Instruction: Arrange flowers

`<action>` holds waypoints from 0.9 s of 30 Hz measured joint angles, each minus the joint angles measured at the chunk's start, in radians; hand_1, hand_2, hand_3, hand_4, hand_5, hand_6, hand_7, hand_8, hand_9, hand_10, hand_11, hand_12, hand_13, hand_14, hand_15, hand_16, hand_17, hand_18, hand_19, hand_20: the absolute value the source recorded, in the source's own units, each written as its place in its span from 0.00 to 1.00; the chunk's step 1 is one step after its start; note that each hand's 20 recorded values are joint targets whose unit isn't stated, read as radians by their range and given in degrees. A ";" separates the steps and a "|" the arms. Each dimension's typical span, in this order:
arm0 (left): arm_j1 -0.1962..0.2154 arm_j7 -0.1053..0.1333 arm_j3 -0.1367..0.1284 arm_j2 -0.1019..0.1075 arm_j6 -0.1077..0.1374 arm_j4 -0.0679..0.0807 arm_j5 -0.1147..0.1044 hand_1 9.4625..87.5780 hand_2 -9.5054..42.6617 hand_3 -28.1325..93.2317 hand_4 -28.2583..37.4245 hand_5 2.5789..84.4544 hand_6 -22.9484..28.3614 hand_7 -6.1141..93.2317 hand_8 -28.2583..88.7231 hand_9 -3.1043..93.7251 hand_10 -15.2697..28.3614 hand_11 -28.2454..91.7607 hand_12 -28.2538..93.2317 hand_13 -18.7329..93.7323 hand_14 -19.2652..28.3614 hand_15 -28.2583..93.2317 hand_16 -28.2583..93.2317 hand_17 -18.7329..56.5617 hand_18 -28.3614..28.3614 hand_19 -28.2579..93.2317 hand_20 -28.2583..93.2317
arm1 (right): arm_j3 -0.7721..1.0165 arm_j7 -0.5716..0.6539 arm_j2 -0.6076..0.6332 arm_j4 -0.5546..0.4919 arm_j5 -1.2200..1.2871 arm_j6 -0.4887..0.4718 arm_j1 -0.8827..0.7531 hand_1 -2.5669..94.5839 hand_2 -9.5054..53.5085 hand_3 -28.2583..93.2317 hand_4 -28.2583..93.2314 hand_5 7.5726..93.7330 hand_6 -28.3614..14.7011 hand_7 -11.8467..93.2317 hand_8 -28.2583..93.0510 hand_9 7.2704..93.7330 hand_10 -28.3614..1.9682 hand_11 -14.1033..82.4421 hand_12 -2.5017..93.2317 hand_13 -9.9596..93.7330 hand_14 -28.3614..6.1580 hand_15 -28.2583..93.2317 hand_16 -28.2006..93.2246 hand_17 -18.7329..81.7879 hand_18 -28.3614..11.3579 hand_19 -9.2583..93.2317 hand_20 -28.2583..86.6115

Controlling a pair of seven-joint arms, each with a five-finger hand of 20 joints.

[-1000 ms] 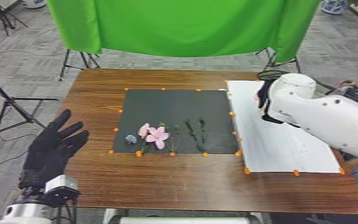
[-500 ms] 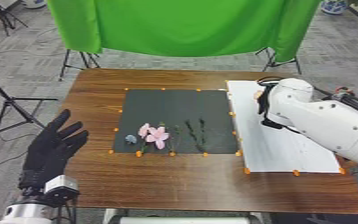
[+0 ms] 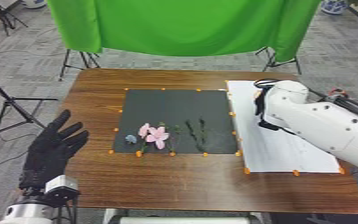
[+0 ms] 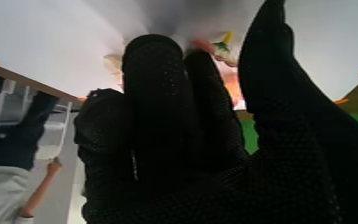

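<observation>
In the head view my right hand is over the upper left part of the white sheet, largely hidden by its arm. My left hand is open beside the table's left edge. Pink flowers, a small blue-grey flower and dark green stems lie low on the dark grey sheet. In the right wrist view, straight fingers of my right hand partly cover a pale flower and some red and pinkish-orange blossoms; whether they touch is unclear.
Orange markers line both sheets on the brown table. Bare wood lies between my left hand and the dark sheet. A green cloth hangs beyond the far edge, and a black stand is at the left.
My right hand has lowered slightly over the white sheet, its arm swinging a little with it. The left hand and the flowers on the dark sheet have stayed put.
</observation>
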 measured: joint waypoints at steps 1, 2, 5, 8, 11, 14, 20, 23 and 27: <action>-0.001 -0.002 0.000 -0.002 -0.001 0.000 0.001 0.26 0.30 0.75 0.12 0.38 0.61 0.14 0.18 0.34 0.79 0.45 0.33 0.36 0.98 0.69 0.13 0.15 1.00 0.67 0.22 | -0.007 -0.001 -0.001 0.000 -0.004 0.008 0.002 0.46 0.07 0.84 0.02 0.58 0.65 0.28 0.14 0.64 0.46 0.33 0.18 0.78 0.55 0.80 0.32 0.68 0.34 1.00 0.47; -0.002 -0.004 0.000 -0.004 -0.001 0.000 0.002 0.26 0.30 0.75 0.12 0.38 0.61 0.14 0.18 0.34 0.79 0.45 0.33 0.36 0.98 0.69 0.13 0.15 1.00 0.67 0.22 | -0.016 -0.001 -0.001 0.000 -0.009 0.021 0.004 0.47 0.07 0.84 0.01 0.60 0.67 0.28 0.13 0.66 0.49 0.33 0.18 0.79 0.56 0.80 0.32 0.69 0.34 1.00 0.47; -0.006 -0.012 0.000 -0.013 -0.003 0.000 0.005 0.26 0.30 0.75 0.12 0.38 0.61 0.14 0.18 0.34 0.79 0.45 0.33 0.36 0.98 0.69 0.13 0.15 1.00 0.67 0.22 | -0.038 -0.004 -0.002 0.003 -0.024 0.061 0.008 0.53 0.06 0.81 0.00 0.67 0.66 0.30 0.21 0.74 0.58 0.33 0.19 0.82 0.61 0.78 0.33 0.70 0.35 1.00 0.47; -0.007 -0.013 0.001 -0.016 -0.004 0.001 0.005 0.26 0.30 0.75 0.12 0.38 0.61 0.14 0.18 0.34 0.79 0.45 0.33 0.36 0.98 0.69 0.13 0.15 1.00 0.67 0.22 | -0.065 -0.009 -0.003 0.005 -0.050 0.099 0.014 0.60 0.07 0.78 0.00 0.76 0.69 0.33 0.23 0.85 0.66 0.26 0.25 0.86 0.67 0.75 0.34 0.71 0.38 1.00 0.47; -0.007 -0.011 0.004 -0.016 -0.004 0.001 0.004 0.26 0.30 0.75 0.12 0.38 0.61 0.14 0.18 0.34 0.79 0.45 0.33 0.36 0.98 0.70 0.13 0.15 1.00 0.67 0.22 | -0.090 -0.016 -0.003 0.007 -0.076 0.125 0.018 0.61 0.07 0.78 0.00 0.80 0.71 0.32 0.25 0.90 0.70 0.24 0.28 0.88 0.70 0.74 0.35 0.73 0.38 1.00 0.49; -0.007 -0.007 0.008 -0.011 -0.004 0.001 0.001 0.26 0.30 0.75 0.12 0.38 0.61 0.14 0.18 0.34 0.79 0.45 0.33 0.36 0.98 0.69 0.13 0.15 1.00 0.67 0.22 | -0.114 -0.020 -0.002 0.007 -0.095 0.146 0.023 0.62 0.06 0.78 0.00 0.81 0.71 0.33 0.25 0.92 0.70 0.24 0.28 0.89 0.73 0.73 0.35 0.73 0.39 1.00 0.49; -0.006 0.004 0.014 0.007 -0.003 0.002 -0.009 0.26 0.30 0.75 0.12 0.38 0.61 0.14 0.18 0.34 0.79 0.45 0.33 0.35 0.98 0.69 0.13 0.15 1.00 0.67 0.22 | -0.173 -0.025 0.008 -0.005 -0.117 0.213 0.044 0.62 0.04 0.79 0.00 0.82 0.70 0.32 0.26 0.94 0.70 0.24 0.29 0.91 0.74 0.73 0.36 0.74 0.39 1.00 0.51; -0.006 0.005 0.014 0.010 -0.003 0.002 -0.010 0.26 0.30 0.75 0.12 0.38 0.61 0.14 0.18 0.34 0.79 0.45 0.33 0.35 0.98 0.69 0.13 0.15 1.00 0.67 0.22 | -0.190 -0.025 0.012 -0.012 -0.125 0.232 0.057 0.62 0.04 0.80 0.00 0.83 0.70 0.32 0.26 0.95 0.70 0.24 0.30 0.91 0.75 0.73 0.36 0.75 0.39 1.00 0.52; -0.006 0.001 0.012 0.009 -0.003 0.002 -0.007 0.26 0.31 0.75 0.12 0.38 0.61 0.14 0.18 0.34 0.79 0.45 0.33 0.35 0.98 0.69 0.13 0.15 1.00 0.67 0.22 | -0.205 -0.025 0.015 -0.027 -0.136 0.240 0.084 0.62 0.03 0.80 0.00 0.84 0.69 0.31 0.26 0.95 0.70 0.25 0.30 0.91 0.75 0.73 0.36 0.75 0.39 1.00 0.52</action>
